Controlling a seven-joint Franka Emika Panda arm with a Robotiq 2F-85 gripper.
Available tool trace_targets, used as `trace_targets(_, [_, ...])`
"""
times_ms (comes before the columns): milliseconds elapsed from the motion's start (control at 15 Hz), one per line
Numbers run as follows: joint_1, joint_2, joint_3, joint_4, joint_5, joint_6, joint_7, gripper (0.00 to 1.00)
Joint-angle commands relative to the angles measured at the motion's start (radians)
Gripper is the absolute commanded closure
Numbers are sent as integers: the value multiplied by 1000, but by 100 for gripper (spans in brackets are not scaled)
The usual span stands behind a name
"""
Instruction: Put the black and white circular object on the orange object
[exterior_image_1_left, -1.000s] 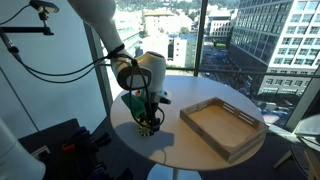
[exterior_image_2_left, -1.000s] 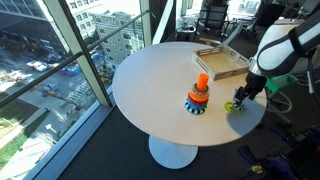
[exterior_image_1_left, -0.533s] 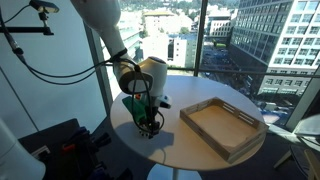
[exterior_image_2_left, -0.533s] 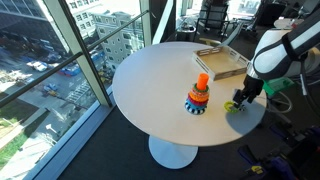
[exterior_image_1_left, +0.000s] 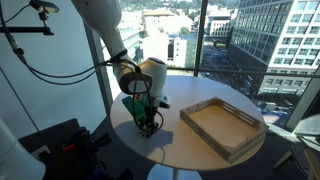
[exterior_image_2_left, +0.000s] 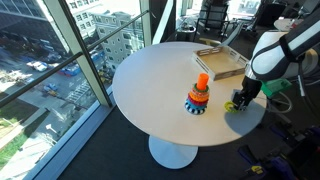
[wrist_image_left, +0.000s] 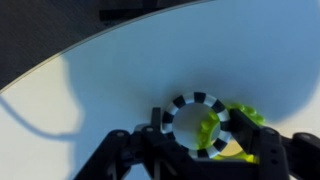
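Note:
In the wrist view the black and white circular object (wrist_image_left: 196, 98), a striped ring, lies flat on the white table between my fingers. My gripper (wrist_image_left: 200, 135) is closing on it, one dark finger against its left rim and one against its right. A yellow-green ring (wrist_image_left: 243, 115) lies partly under it on the right. In both exterior views the gripper (exterior_image_1_left: 148, 125) (exterior_image_2_left: 238, 100) points down at the table's edge. The orange object (exterior_image_2_left: 199, 95), a stacking tower with dark bands at its base, stands upright a short way from the gripper, nearer the middle of the table.
A rectangular wooden tray (exterior_image_1_left: 222, 128) (exterior_image_2_left: 222, 62) sits on the round white table (exterior_image_2_left: 160, 80) beyond the tower. Tall windows border the table. Dark equipment (exterior_image_1_left: 60, 140) stands close to the robot's base.
The gripper has sunk slightly onto the rings at the table's edge. The tower and the tray have not moved.

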Motion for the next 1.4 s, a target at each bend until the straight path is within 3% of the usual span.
trace_targets(0, [-21,13,20,20,19,9,-5,59])
trace_targets(600, [-31,-25,23,8,19,-17,-13,59])
trace_targets(1333, [34,-201,-19,36,-104,-274,13,59])
